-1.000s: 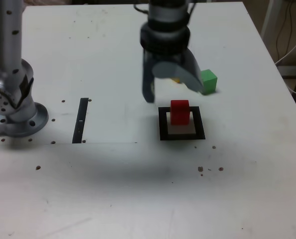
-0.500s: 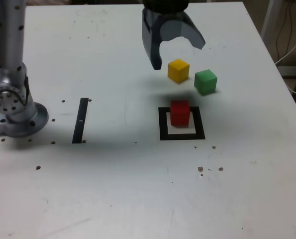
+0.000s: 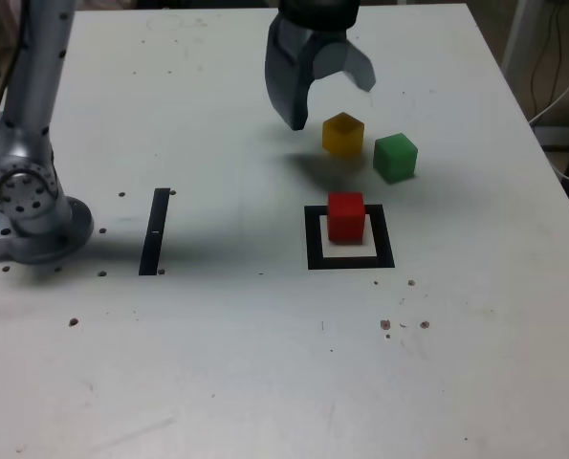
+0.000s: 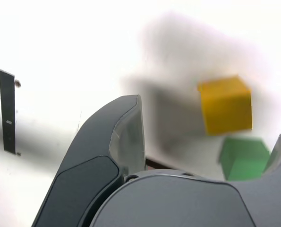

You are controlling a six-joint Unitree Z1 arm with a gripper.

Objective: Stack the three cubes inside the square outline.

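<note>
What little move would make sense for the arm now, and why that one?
Probably a small shift to centre the open fingers over the yellow solid cube, then lowering. The red solid cube already sits inside the black square outline, while the yellow one stands outside it, near the fingers, with the green solid cube close beside it.

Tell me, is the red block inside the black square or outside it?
Inside: the red block sits within the black square, toward its far edge, with pale centre showing in front.

Hand [image 3: 332,107] farther from red cube [image 3: 346,217]
</note>
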